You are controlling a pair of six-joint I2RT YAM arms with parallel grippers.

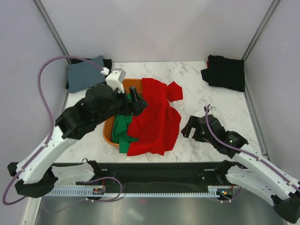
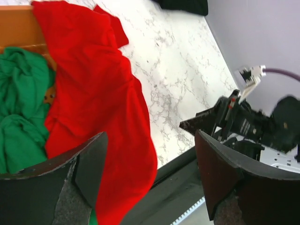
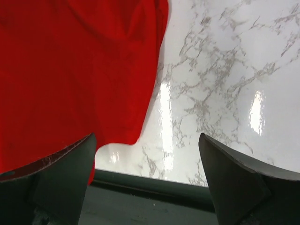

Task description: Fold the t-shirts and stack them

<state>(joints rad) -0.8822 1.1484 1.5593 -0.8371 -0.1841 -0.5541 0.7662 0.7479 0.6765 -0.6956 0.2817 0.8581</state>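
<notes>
At table centre, where does the work item lie? (Operator)

The red cotton t-shirt [image 1: 157, 117] is draped partly over the right rim of the oval orange basket [image 1: 108, 136] and partly on the white marble table [image 1: 211, 101]. Its long axis runs far-to-near: one sleeve points to the far side, and the hem is close to the near table edge. A crumpled green t-shirt [image 1: 123, 132] lies in the basket, partly covered by the red one. (Technician)

State and position of both tools? (Operator)

Left gripper [image 1: 137, 101]: fingers set wide, holding nothing, poised over the shirt's left portion at the basket. Right gripper [image 1: 188, 128]: fingers also wide and empty, low over the marble, with the shirt's right edge just to its left. Both are near. The right one faces the free edge; the left one is over the part on the basket. (Technician)

Room for spreading? (Operator)

Bare marble extends to the right of the shirt and beyond it. A folded black shirt [image 1: 226, 72] occupies the far right corner and a folded grey-blue shirt [image 1: 86, 74] the far left, both well apart from the work item. Judgement: draw the shirt rightward off the basket, and keep the hem from sliding over the near edge. (Technician)
</notes>
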